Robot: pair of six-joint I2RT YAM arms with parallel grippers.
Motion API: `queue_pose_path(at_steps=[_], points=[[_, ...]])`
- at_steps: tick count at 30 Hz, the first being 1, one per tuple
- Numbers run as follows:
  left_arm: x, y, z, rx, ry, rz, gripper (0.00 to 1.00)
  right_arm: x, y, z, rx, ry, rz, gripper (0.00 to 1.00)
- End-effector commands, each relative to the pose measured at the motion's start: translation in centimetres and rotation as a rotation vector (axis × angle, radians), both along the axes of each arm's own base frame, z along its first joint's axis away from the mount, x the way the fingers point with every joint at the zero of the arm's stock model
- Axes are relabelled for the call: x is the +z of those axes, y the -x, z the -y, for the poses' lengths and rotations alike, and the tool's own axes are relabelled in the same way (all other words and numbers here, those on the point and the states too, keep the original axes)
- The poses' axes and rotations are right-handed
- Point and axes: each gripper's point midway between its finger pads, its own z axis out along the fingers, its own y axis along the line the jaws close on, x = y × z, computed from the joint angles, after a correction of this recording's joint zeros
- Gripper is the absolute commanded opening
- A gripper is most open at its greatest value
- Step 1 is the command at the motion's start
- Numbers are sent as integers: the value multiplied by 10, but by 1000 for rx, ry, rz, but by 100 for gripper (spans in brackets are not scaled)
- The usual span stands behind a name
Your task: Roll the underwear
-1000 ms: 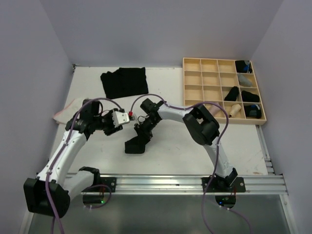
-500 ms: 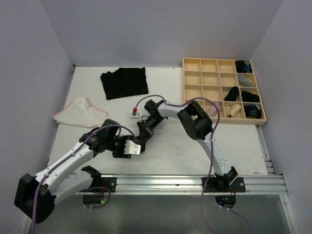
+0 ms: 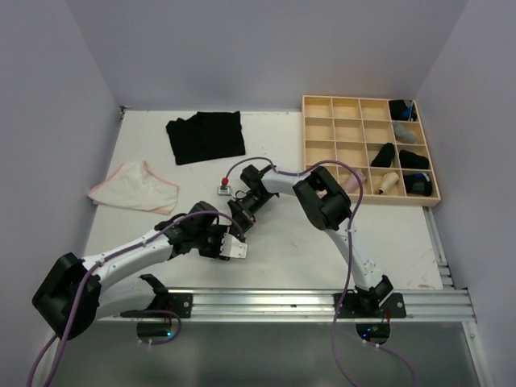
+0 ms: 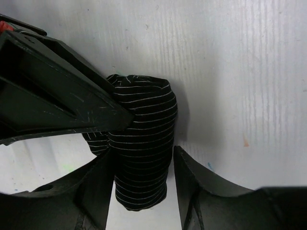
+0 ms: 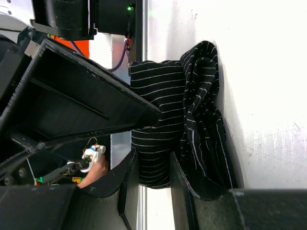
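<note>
A black roll of underwear [image 4: 144, 143] with thin white stripes lies on the white table. My right gripper [image 5: 152, 154] is shut on one end of the roll [image 5: 153, 105], and a looser fold of the same cloth [image 5: 206, 120] bulges beside it. My left gripper [image 4: 142, 152] is open and straddles the roll's other end; one finger touches the cloth and the other stands just off it. From above, both grippers meet near the table's front middle, left gripper [image 3: 232, 239] below right gripper [image 3: 242, 218], and they hide most of the roll.
A flat stack of black underwear [image 3: 205, 137] lies at the back. A whitish piece with pink edging [image 3: 133, 187] lies at the left. The wooden grid tray [image 3: 347, 133] at the right holds several rolls [image 3: 403, 157]. The small red-topped object [image 3: 223, 187] at the right gripper is its own wrist camera.
My left arm has swung from the table's left middle down and right, and its fingers now sit round the roll. The right gripper has kept its hold and barely moved.
</note>
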Motion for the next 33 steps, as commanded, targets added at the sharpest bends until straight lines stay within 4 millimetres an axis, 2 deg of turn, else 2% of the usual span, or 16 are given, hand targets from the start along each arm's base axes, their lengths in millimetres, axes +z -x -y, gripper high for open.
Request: queue_pose_path(at_steps=[1, 3, 6, 8, 10, 13, 19, 20, 22, 23, 24, 26, 27, 28, 29, 33], points=[[-8, -2, 6, -18, -11, 28, 52, -68, -2, 16, 33, 180, 147, 0], [-15, 5, 7, -35, -32, -13, 44, -66, -4, 16, 28, 182, 149, 0], [-31, 25, -5, -59, -118, -144, 19, -60, -13, 15, 3, 187, 152, 0], [-38, 41, -12, -80, -171, -246, 7, -47, -24, 13, -23, 184, 176, 14], [-38, 50, -10, -103, -167, -302, 3, -25, -41, 13, -59, 159, 220, 35], [-42, 64, -15, -114, -205, -395, 0, 5, -71, 20, -122, 138, 307, 48], [-41, 85, -19, -143, -255, -561, 0, 73, -150, 34, -245, 103, 585, 53], [-42, 90, -23, -144, -281, -598, 0, 92, -160, 41, -272, 88, 642, 53], [-40, 91, -20, -143, -292, -642, 0, 107, -174, 55, -280, 82, 755, 53], [-38, 94, -23, -128, -311, -689, 0, 130, -179, 66, -303, 60, 810, 52], [-31, 88, -13, -119, -282, -709, 0, 139, -181, 72, -290, 38, 862, 50], [-31, 87, -16, -74, -305, -813, 0, 151, -181, 89, -295, 50, 915, 47], [-26, 75, -7, -55, -287, -817, 0, 172, -175, 95, -285, 21, 982, 44], [-31, 71, -6, -33, -305, -857, 0, 168, -167, 103, -272, 39, 979, 43], [-30, 66, -7, -4, -312, -889, 0, 187, -159, 109, -265, 14, 1041, 42], [-36, 36, 3, 81, -328, -992, 0, 187, -133, 126, -266, 32, 1065, 30]])
